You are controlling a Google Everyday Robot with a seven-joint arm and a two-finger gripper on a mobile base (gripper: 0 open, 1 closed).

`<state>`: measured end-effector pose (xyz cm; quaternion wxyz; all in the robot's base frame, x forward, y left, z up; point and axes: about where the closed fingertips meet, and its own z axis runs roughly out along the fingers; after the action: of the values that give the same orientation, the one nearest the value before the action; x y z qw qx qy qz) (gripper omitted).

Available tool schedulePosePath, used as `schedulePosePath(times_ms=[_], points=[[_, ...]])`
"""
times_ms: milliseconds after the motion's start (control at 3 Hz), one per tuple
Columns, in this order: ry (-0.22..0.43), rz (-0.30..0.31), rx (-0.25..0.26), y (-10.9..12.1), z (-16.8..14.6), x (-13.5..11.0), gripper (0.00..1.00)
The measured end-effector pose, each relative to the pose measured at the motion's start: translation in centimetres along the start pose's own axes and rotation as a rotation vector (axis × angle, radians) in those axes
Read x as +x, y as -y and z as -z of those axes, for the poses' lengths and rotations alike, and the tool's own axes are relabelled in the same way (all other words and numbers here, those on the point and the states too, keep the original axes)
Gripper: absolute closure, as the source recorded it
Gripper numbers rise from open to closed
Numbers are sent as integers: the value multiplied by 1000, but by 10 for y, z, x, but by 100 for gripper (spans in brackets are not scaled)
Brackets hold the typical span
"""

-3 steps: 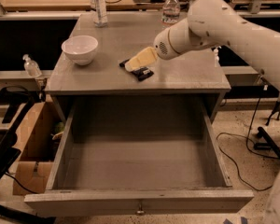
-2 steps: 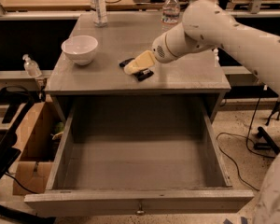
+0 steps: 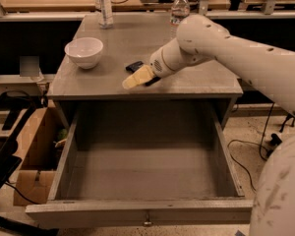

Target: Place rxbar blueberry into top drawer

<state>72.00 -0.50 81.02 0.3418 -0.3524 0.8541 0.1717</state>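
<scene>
Just behind pincer (image 3: 136,78), rxbar blueberry (image 3: 134,66), on cabinet top (image 3: 137,36)

The tool (image 3: 136,77) has shifted leftward, nearer the front edge of the cabinet top (image 3: 113,38).

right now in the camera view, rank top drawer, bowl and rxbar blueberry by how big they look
1. top drawer
2. bowl
3. rxbar blueberry, partly hidden behind the gripper over the countertop
</scene>
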Motion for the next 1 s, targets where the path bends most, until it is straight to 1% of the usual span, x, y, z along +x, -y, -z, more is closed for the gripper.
schedulePosePath(times_ms=[333,667,1000], points=[[-1,3,-3,-3,-3,-1,25],[-1,3,-3,-3,0,-4,56],[-1,3,-3,-3,4,-7,80]])
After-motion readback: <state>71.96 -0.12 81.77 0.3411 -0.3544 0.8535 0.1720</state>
